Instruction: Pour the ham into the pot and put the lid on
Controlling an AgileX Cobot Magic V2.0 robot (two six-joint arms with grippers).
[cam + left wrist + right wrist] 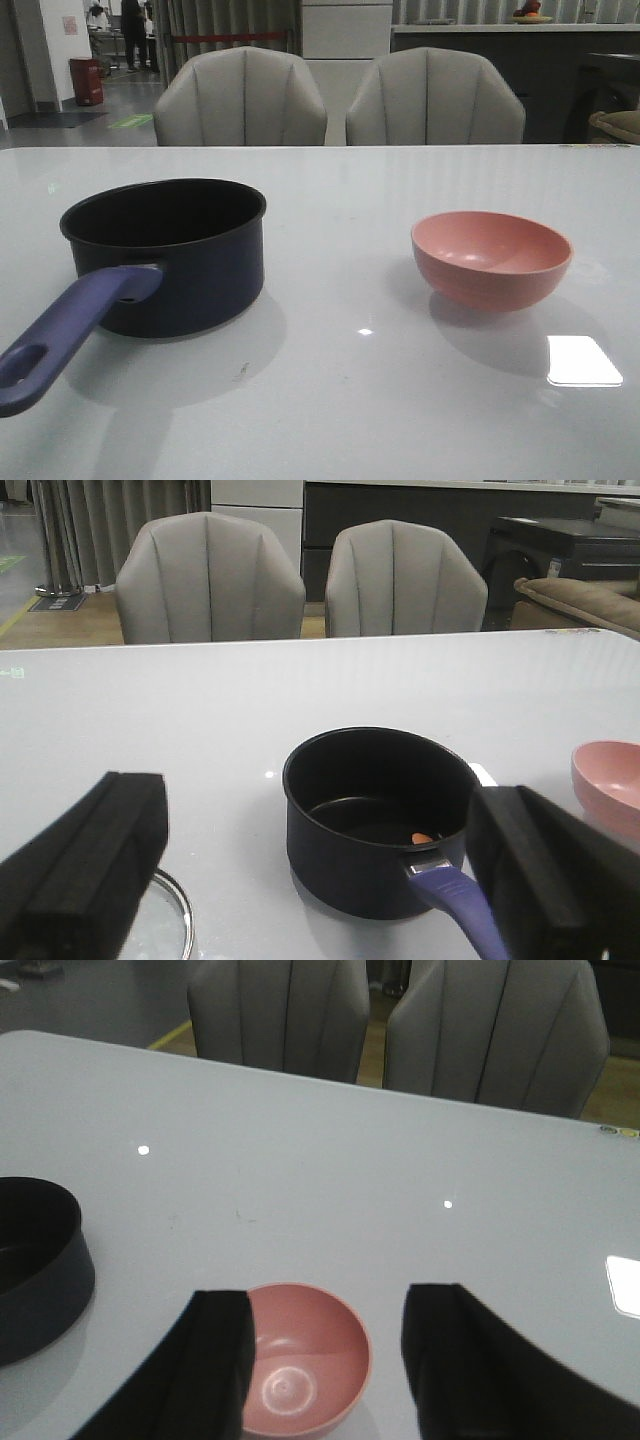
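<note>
The dark navy pot (165, 255) stands on the left of the table, its purplish-blue handle (70, 335) pointing to the front left. In the left wrist view the pot (375, 820) holds a small orange-pink ham slice (422, 837). The glass lid (165, 920) lies flat on the table near the pot, only its metal rim showing beside one finger. My left gripper (320, 880) is open and empty, back from the pot. The pink bowl (491, 257) stands empty on the right. My right gripper (325, 1360) is open and empty above the bowl (300, 1360). Neither gripper shows in the front view.
Two grey chairs (240, 100) stand behind the table's far edge. A bright light reflection (583, 361) lies on the glossy white table (340, 400) at the front right. The pot's side also shows in the right wrist view (35, 1270).
</note>
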